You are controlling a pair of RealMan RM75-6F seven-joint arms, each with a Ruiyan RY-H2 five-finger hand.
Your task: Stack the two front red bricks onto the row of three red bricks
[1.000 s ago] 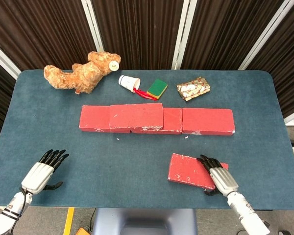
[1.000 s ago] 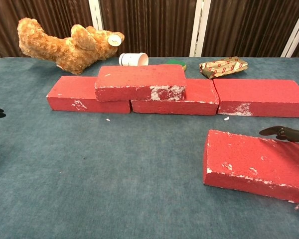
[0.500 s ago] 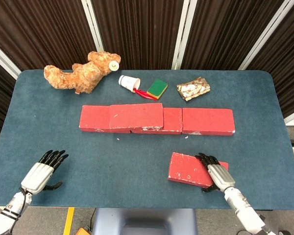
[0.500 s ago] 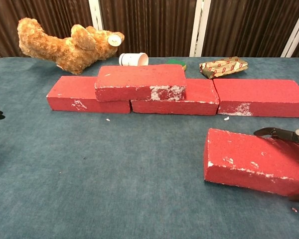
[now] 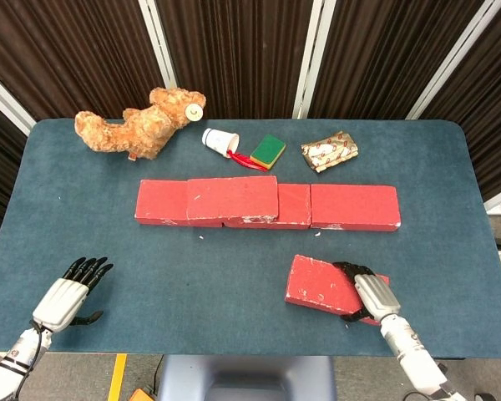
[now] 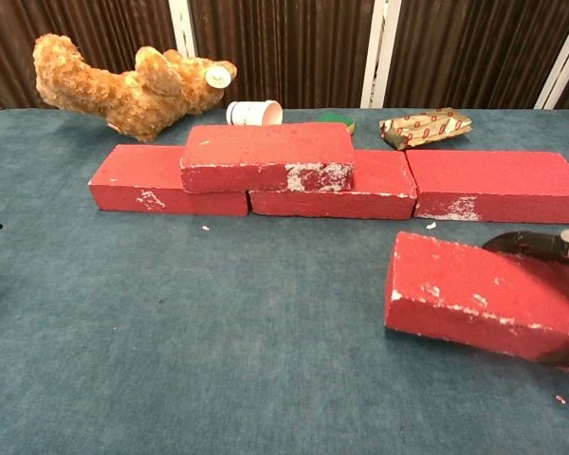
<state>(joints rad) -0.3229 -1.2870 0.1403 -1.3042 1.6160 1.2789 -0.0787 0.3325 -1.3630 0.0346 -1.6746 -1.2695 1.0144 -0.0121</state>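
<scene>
We find no text, label, brand, number or sign that can be read in either view. The wrapped packet (image 5: pixel 329 151) at the back of the table carries a red-and-white printed pattern on gold paper, but we cannot tell whether any of it is lettering. The white paper cup (image 5: pixel 220 140) lying on its side shows no legible marking, and the round pale tag (image 6: pixel 215 75) on the teddy bear's (image 5: pixel 138 124) face is too small for us to make out. The white patches on the red bricks (image 5: pixel 267 204) are scuffs, not print.
</scene>
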